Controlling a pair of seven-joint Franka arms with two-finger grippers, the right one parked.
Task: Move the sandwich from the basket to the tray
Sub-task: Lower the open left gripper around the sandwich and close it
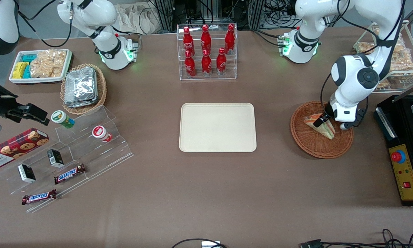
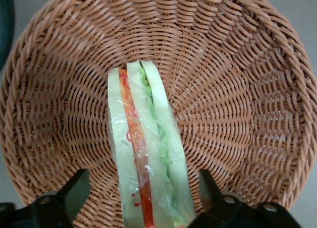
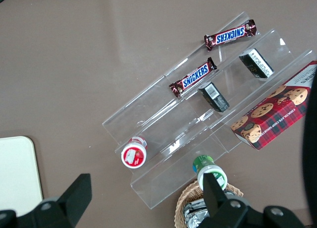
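- sandwich (image 1: 321, 124) lies in the basket (image 1: 310, 146), toward the working arm's end of the table; filling edge faces up in the wrist view, orange, red and green layers visible between pale bread slices under clear wrap.
- sandwich (image 2: 146, 158) sits roughly across the basket's middle; wicker wall (image 2: 247, 64) visible all round it.
- gripper (image 1: 325, 121) is low over the basket, right at the sandwich.
- wrist view: fingers (image 2: 74, 191) spread, one on each side of the wedge, a strip of wicker showing between each finger and the bread. no pinch yet as far as i can see; both fingertips are in view, clear of the bread.
- tray (image 1: 217, 127) is at table centre, well apart from the basket, nothing on it.
- progress, judged: early. reach and straddle look done; closing on the wedge, lift, carry toward the tray and release are all left.
- judged next need: close across the bread faces, lightly. soft bread in slippery wrap may squash or slide out.
- note: lift must clear the basket rim before travel toward the tray.
- nearby items (bottle rack (image 1: 207, 51), oval basket of foil packets (image 1: 82, 88)) play no part.
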